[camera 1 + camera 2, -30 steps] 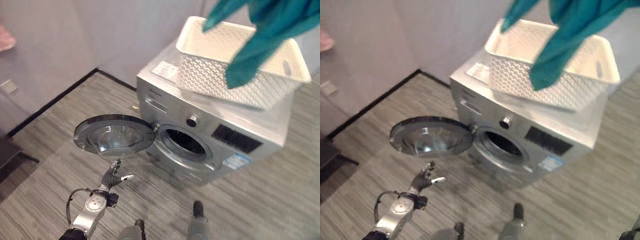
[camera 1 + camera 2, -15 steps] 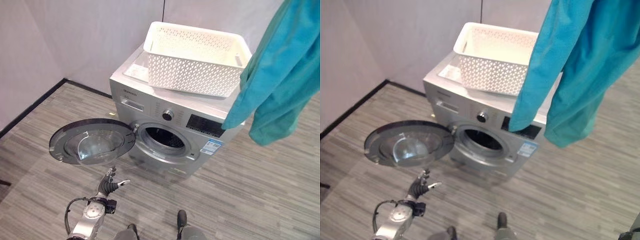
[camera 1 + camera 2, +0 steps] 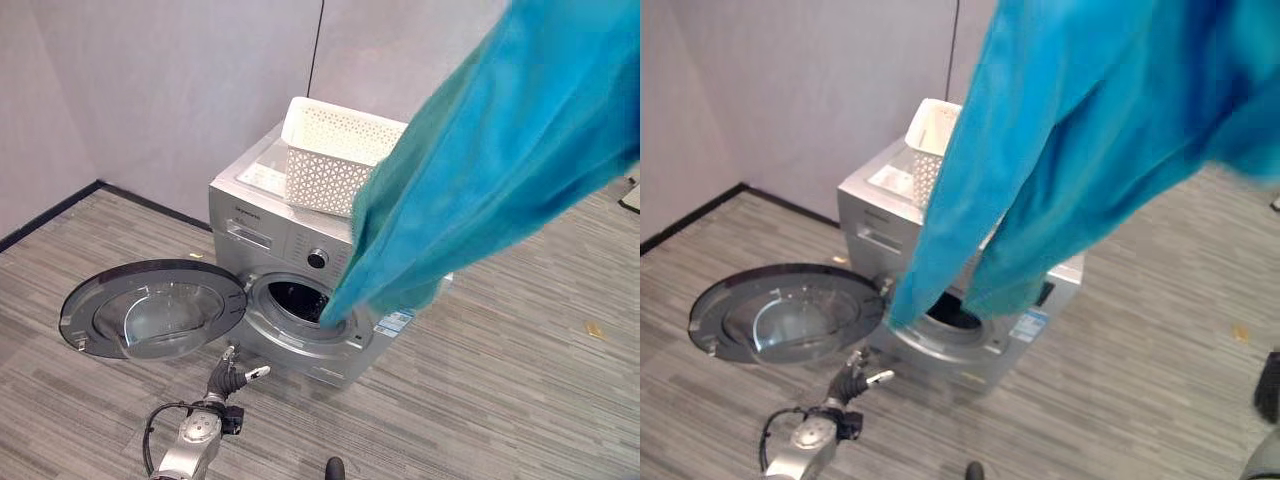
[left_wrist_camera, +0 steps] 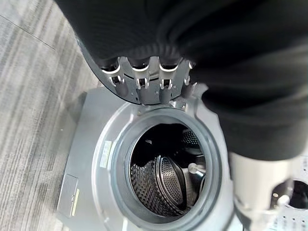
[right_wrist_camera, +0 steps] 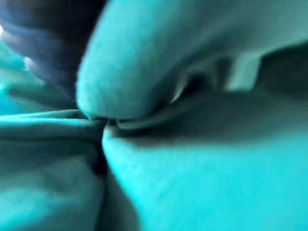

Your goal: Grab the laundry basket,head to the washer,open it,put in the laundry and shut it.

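Teal cloth (image 3: 500, 170) now swinging across front of washer (image 3: 260, 225) | hanging lengthwise, low tip nearing drum opening (image 3: 297, 300) | R fingers: can't tell | L hand (image 3: 233, 375) relaxed under door (image 3: 150, 310) | basket (image 3: 335, 155) sitting atop.

cloth (image 3: 500, 190) teal | basket (image 3: 325, 160) white lattice | washer (image 3: 260, 225) silver | floor (image 3: 520, 400) grey-striped
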### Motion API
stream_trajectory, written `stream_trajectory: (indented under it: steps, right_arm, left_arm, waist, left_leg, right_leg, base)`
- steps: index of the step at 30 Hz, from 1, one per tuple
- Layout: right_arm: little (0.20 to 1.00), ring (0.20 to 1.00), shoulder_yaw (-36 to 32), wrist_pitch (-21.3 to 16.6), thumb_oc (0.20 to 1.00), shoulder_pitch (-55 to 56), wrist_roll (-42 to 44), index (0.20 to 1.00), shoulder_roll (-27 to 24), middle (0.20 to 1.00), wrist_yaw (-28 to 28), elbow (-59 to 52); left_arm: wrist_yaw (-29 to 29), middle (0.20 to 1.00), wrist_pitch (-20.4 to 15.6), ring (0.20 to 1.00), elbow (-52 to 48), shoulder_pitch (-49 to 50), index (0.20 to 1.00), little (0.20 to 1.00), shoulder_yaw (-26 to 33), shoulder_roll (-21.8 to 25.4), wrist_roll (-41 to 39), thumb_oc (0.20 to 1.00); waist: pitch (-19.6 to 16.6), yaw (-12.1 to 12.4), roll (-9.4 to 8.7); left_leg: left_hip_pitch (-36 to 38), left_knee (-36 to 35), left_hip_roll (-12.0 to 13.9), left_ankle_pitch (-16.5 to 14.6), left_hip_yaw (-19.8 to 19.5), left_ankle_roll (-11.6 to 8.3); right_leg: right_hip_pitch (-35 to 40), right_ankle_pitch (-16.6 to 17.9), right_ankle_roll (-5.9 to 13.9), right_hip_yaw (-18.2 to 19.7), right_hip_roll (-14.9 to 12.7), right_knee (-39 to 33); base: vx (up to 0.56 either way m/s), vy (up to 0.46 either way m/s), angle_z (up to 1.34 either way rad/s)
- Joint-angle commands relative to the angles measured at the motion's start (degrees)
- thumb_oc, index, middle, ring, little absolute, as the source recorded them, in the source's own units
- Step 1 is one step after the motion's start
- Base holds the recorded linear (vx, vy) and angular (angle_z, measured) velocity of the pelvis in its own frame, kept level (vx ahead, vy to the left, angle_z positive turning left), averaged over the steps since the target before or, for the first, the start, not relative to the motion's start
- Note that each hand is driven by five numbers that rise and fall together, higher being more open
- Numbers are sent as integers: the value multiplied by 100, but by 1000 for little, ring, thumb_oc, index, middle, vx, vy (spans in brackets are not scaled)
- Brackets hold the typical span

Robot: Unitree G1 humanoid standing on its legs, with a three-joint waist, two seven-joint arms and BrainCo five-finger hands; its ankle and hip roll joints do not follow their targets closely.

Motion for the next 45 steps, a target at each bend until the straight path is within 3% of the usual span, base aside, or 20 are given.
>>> stream_trajectory:
  steps: [1, 4, 10, 15, 20, 35, 45]
  right_arm:
    - [200, 200, -85, -78, 200, -262, 154, 200, -192, 200, 537, 169]
    - [200, 200, -336, -182, 200, 947, 77, 200, 448, 200, 1068, -435]
    - [200, 200, -291, -324, 200, 1884, 297, 200, 950, 200, 1874, -1039]
    - [200, 200, 628, -224, 200, 2371, 1240, 200, 1567, 200, 2586, -1033]
    - [200, 200, 1299, -22, 200, 2810, 1589, 200, 1718, 200, 3080, -1129]
    - [200, 200, 2241, 47, 200, 3131, 1783, 200, 1815, 200, 3404, -1111]
    - [200, 200, 2626, -48, 200, 2883, 2311, 200, 1867, 200, 3310, -1130]
  left_arm:
    - [110, 1000, -233, 1000, -595, -202, 1000, 1000, -56, -17, 282, 1000]
    - [125, 1000, -326, 1000, -1086, -207, 1000, 1000, 127, 50, 460, 1000]
    - [-18, 1000, -456, 1000, -1769, -392, 1000, 1000, 256, 300, 670, 1000]
    - [-226, 1000, -387, 1000, -2240, -553, 1000, 1000, 286, 481, 343, 1000]
    - [-535, 1000, -279, 1000, -2663, -396, 1000, 1000, 227, 735, 133, 1000]
    - [-948, 1000, -230, 1000, -2652, -154, 1000, 1000, -765, 468, -269, 1000]
    - [-669, 1000, -348, 1000, -1865, -1096, 1000, 1000, -1494, -81, 69, 1000]
  waist:
    - [235, 75, 404]
    - [277, -4, 505]
    - [243, -146, 599]
    - [291, -243, 672]
    - [484, -220, 717]
    - [964, -116, 757]
    - [1057, -238, 663]
  left_leg:
    - [297, -268, 349, -662, -553, 153]
    - [298, -211, 332, -676, -536, 168]
    - [341, -147, 328, -729, -494, 170]
    - [402, -65, 336, -765, -378, 171]
    - [380, 61, 360, -789, -322, 165]
    - [20, 285, 432, -742, -379, 100]
    - [-138, 249, 437, -718, -248, 96]
  right_leg:
    - [-104, -658, 346, 56, -229, 643]
    - [-105, -688, 352, 84, -254, 702]
    - [-92, -750, 359, 131, -260, 783]
    - [-112, -722, 345, 260, -246, 790]
    - [-163, -728, 317, 352, -234, 814]
    - [-323, -706, 264, 255, -278, 800]
    - [-611, -625, 267, 457, -235, 740]
  base:
    - [-25, 37, -6]
    - [-22, 40, -2]
    - [-13, 29, -2]
    - [-4, 14, -8]
    - [-22, 0, -10]
    - [-21, -15, 1]
    - [-4, -5, -4]
